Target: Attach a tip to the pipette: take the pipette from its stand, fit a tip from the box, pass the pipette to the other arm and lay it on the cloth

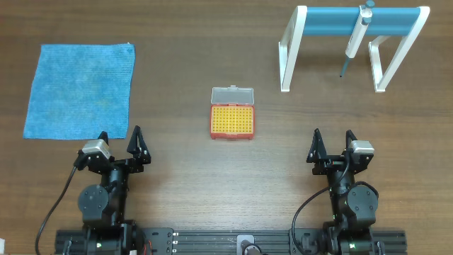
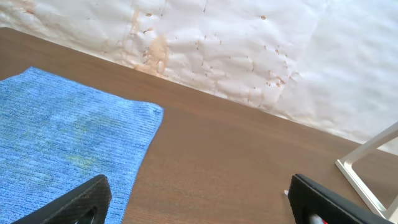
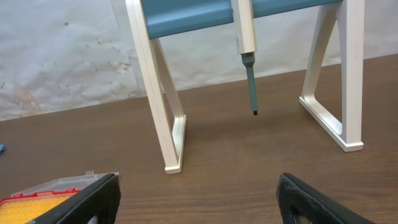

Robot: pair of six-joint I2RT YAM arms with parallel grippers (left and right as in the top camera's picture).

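While the pipette (image 1: pixel 356 39) hangs tip-down on its stand (image 1: pixel 325 21), well apart from both arms, it looks light, rigid and smooth, so take it by the thicker white body, not the slender shaft. Tip box (image 1: pixel 231 122) mid-table, cloth (image 1: pixel 81 91) far left; right gripper (image 1: pixel 333 134) and left gripper (image 1: pixel 119 133) both gape wide, empty

1. A flat blue woven cloth (image 2: pixel 62 137) is lying on the brown wooden bench (image 2: pixel 236 155).
2. The left arm's black tool (image 2: pixel 199 198) is holding its fingers wide apart, one showing against the cloth's edge.
3. A white angular stand foot (image 2: pixel 368 169) is resting on the bench, well apart from the cloth.
4. A stained white wall (image 2: pixel 249 43) is backing the bench.
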